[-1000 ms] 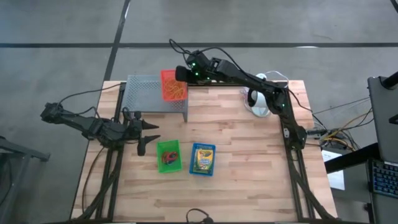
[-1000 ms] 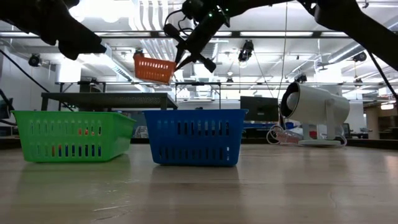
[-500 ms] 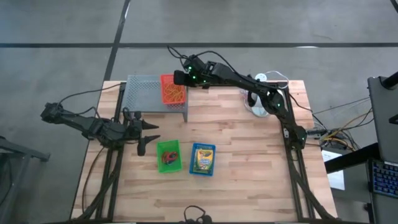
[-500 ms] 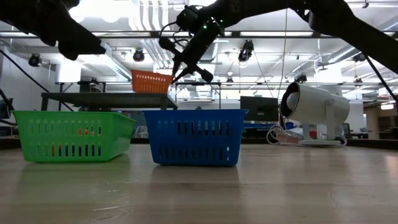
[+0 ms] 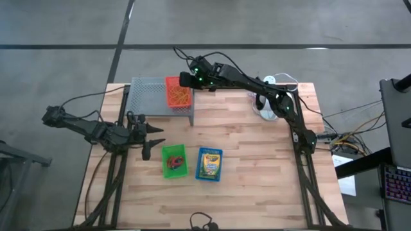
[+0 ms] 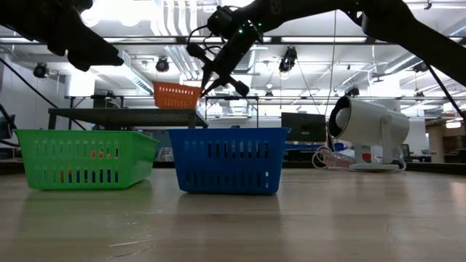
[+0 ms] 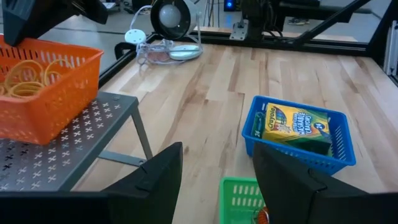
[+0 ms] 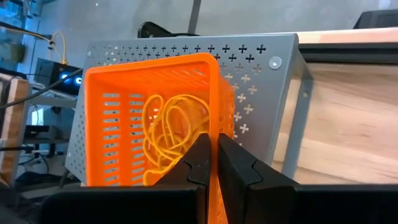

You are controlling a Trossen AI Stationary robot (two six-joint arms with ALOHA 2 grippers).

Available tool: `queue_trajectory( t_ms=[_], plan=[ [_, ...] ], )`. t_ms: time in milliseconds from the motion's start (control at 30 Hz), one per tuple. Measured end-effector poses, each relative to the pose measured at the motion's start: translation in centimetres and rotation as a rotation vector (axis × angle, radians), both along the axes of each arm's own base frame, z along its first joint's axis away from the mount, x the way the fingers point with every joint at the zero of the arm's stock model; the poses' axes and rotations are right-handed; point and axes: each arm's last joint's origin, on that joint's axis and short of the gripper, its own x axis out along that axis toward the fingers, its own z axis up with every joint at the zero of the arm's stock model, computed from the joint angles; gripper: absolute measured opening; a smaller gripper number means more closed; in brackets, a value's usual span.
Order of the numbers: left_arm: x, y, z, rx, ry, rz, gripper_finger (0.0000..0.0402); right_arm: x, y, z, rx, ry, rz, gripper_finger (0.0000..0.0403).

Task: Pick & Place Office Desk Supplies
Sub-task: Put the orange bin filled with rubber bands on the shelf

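An orange basket with thin orange rubber bands is over the right end of the grey perforated rack, at the table's far side. My right gripper is shut on the basket. My left gripper hovers open at the table's left, left of the green basket, with nothing between its fingers. The green basket holds small red and blue loops. The blue basket holds a yellow-green crayon box. Both stand on the table's near middle. My right gripper pinches the orange basket's right wall at its rim, one finger inside the basket and one outside. The fingers slant down from the table's far right. The basket's bottom is at the rack top; whether it rests there, I cannot tell.
A white cylindrical lamp-like device with cables sits at the table's far right. The rack stands on thin legs, with room beneath it. Bare wood lies along the table's near edge and to the right of the blue basket.
My right gripper has gone down toward the rack with the orange basket, still shut on it. The basket hung tilted above the rack and is now lower and closer to level at the rack top. It has kept still for the last half second.
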Motion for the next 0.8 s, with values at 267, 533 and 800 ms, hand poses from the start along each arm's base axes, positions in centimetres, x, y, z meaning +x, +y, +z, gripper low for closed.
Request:
queue_trajectory(
  t_ms=[267, 533, 800],
  plan=[
    [0.00, 0.01, -0.01, 0.000, 0.001, 0.000, 0.0200, -0.13, 0.09, -0.17, 0.021, 0.016, 0.002, 0.0013],
    [-0.02, 0.01, -0.06, 0.002, 0.006, 0.001, 0.0200, -0.14, 0.06, -0.16, 0.039, 0.008, 0.004, 0.0036],
    [-0.10, 0.04, -0.22, 0.002, 0.023, 0.003, 0.0200, 0.01, 0.01, 0.08, 0.053, -0.027, 0.020, 0.0090]
  ],
)
